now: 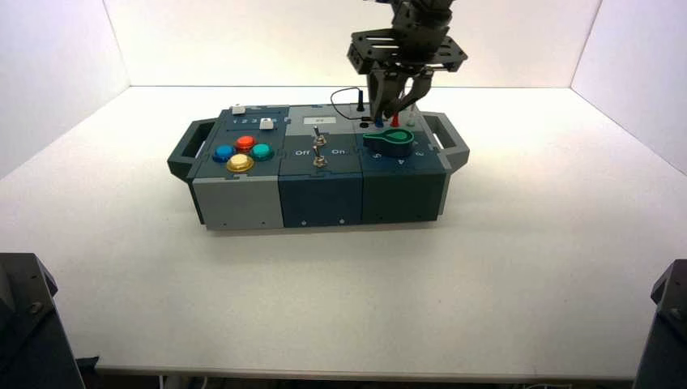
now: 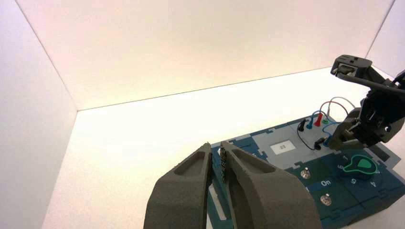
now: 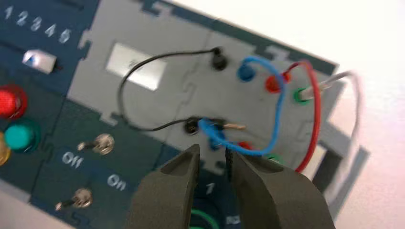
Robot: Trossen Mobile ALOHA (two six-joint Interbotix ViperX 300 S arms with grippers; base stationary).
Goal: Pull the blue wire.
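Right tool hung over the far right part of the box, its two dark fingers drawn close with only a narrow gap between them and pinching nothing. Just beyond the fingertips lay the blue wire: one blue plug sat in its socket, beside a black plug that lay tilted out of the near black socket with its metal pin bare, while the wire arched up and over to a second blue plug seated in the farther row. A thin black wire looped from the tilted black plug to a black plug beside that seated blue plug. A red wire curved over the same cluster, and a white wire ran off past the box's edge.

Nearer on the box than the wires, the green knob stood on the dark blue panel, with two metal toggle switches lettered Off and On toward the middle. Four round buttons, blue, red, green and yellow, sat on the box's left part, with a white slider above them under numerals 1 to 5.

Left tool waited well back from the box's left end, its fingers pressed almost together and holding nothing. The box rested on the white table.
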